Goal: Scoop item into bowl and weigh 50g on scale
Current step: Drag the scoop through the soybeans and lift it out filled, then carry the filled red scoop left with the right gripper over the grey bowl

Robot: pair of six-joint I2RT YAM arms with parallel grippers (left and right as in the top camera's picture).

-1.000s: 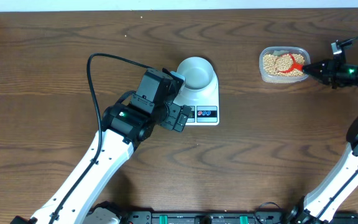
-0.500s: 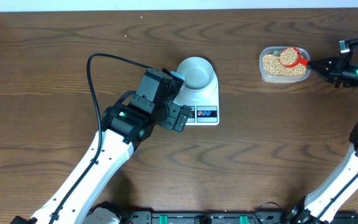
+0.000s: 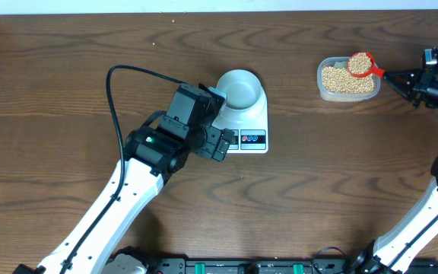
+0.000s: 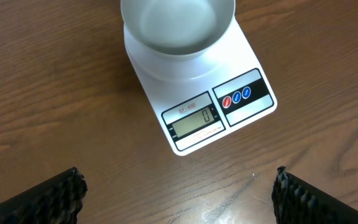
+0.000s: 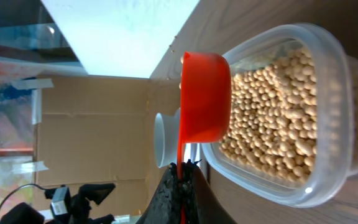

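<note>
The beans [image 3: 345,81] fill a clear plastic container [image 3: 322,88] at the back right. My right gripper [image 3: 398,77] is shut on the handle of a red scoop [image 3: 361,64], which is heaped with beans and held level over the container's far edge. In the right wrist view the scoop [image 5: 205,96] hangs above the beans [image 5: 272,118], its handle pinched in my right gripper [image 5: 182,171]. The empty white bowl [image 3: 239,87] sits on the scale [image 3: 255,122]. My left gripper [image 4: 179,190] is open over bare wood just in front of the scale [image 4: 191,99], whose display reads 0.
The left arm [image 3: 120,190] stretches across the table's front left up to the scale. The table's back edge and a wall run just behind the container. Bare wood lies between the scale and the container.
The right gripper has lifted the scoop out of the beans, turned it level and full, and drawn back to the right. The left arm has not moved.
</note>
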